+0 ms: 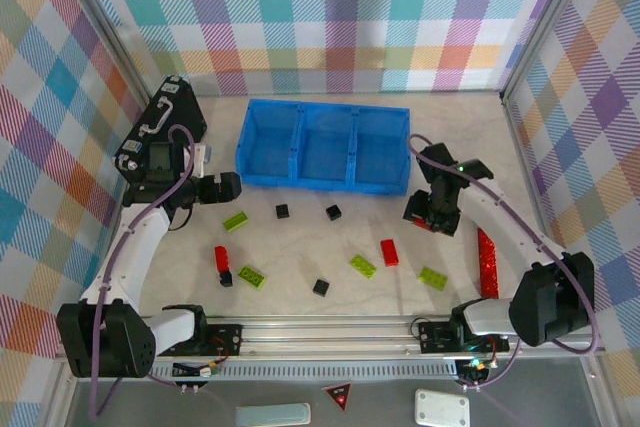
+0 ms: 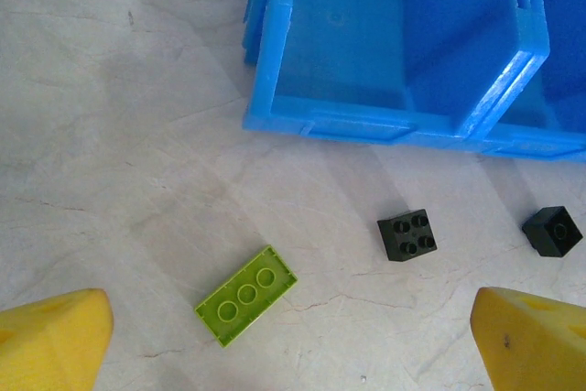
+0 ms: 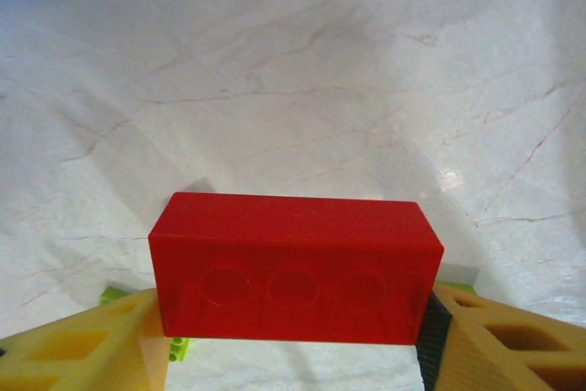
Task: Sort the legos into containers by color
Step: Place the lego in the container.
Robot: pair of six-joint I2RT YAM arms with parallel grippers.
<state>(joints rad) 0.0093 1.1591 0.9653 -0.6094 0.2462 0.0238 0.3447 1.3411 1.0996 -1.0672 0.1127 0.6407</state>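
Observation:
The blue three-compartment tray (image 1: 325, 145) stands at the back centre of the table; its near wall (image 2: 366, 125) shows in the left wrist view, with no brick in the parts I see. Red (image 1: 389, 252), lime (image 1: 363, 266) and black legos (image 1: 320, 287) lie scattered in front of it. My right gripper (image 1: 424, 219) hovers off the tray's right front corner, shut on a red brick (image 3: 293, 267) held lengthwise between its yellow fingers (image 3: 82, 345). My left gripper (image 1: 225, 187) hangs open above a lime brick (image 2: 247, 295) lying studs-down, with two black cubes (image 2: 406, 234) to its right.
A black briefcase (image 1: 160, 132) lies at the back left, behind the left arm. A red glittery strip (image 1: 488, 262) lies by the right arm. More bricks sit at the front left: a red one (image 1: 221, 260), a lime one (image 1: 252, 275). Plaid walls enclose the table.

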